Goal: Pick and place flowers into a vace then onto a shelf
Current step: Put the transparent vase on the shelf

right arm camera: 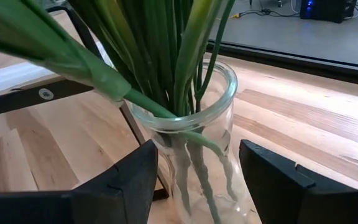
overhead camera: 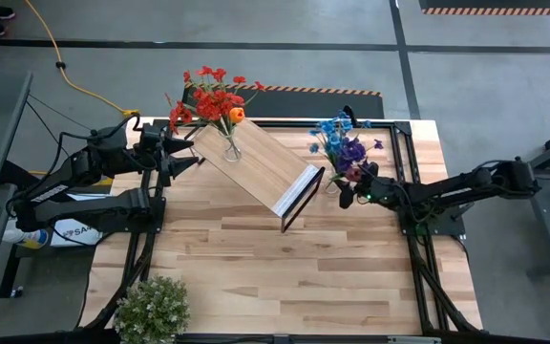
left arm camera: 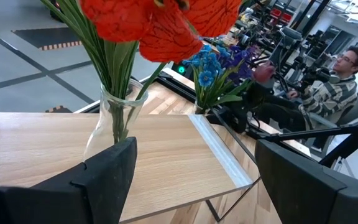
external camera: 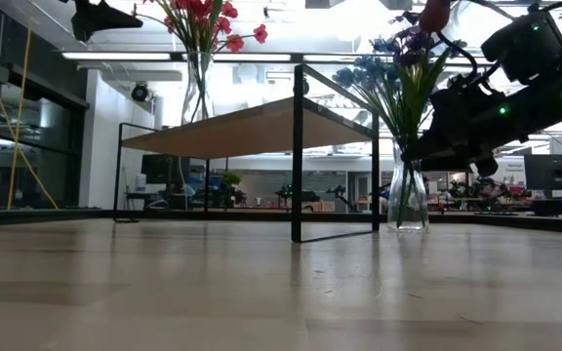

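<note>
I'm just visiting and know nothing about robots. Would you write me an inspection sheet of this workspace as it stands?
Surface: slatted wooden tabletop, mostly bare in front.
Job's things: red and orange flowers in a glass vase standing on the shelf; blue and purple flowers in a second vase on the tabletop beside the shelf.
Clutter: bushy pale green plant at the near left corner.
Grippers: left gripper open beside the shelf vase; right gripper open, its fingers either side of the second vase.
Cables: yellow cable on the floor.
Surroundings: a seated person beyond the table.
</note>
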Robot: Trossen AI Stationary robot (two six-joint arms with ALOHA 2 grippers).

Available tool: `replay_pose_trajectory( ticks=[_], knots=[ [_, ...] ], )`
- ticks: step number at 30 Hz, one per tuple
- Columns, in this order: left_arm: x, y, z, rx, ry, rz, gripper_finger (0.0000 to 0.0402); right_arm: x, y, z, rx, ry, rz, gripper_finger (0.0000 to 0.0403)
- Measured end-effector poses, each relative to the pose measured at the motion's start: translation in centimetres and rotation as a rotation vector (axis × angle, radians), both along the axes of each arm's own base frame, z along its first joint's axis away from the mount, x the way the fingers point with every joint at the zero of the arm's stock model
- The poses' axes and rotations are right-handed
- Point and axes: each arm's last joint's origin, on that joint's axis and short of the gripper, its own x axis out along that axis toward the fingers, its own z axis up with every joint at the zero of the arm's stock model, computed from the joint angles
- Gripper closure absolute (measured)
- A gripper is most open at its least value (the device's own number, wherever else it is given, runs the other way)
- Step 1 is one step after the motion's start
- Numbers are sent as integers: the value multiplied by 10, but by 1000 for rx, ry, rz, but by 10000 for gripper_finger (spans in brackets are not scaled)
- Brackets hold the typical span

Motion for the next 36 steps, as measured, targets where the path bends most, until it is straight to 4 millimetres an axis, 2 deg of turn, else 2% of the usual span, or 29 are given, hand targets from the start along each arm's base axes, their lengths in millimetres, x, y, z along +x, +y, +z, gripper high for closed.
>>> replay_pose_trajectory(
  ticks=[18, 36],
  knots=[
    [0, 0, 0, 0, 0, 0, 43, 1, -2, 4, -38, -18, 3, 187],
    [0, 0, 0, 0, 0, 0, 43, 1, -12, 6, -35, -36, -1, 187]
  ],
)
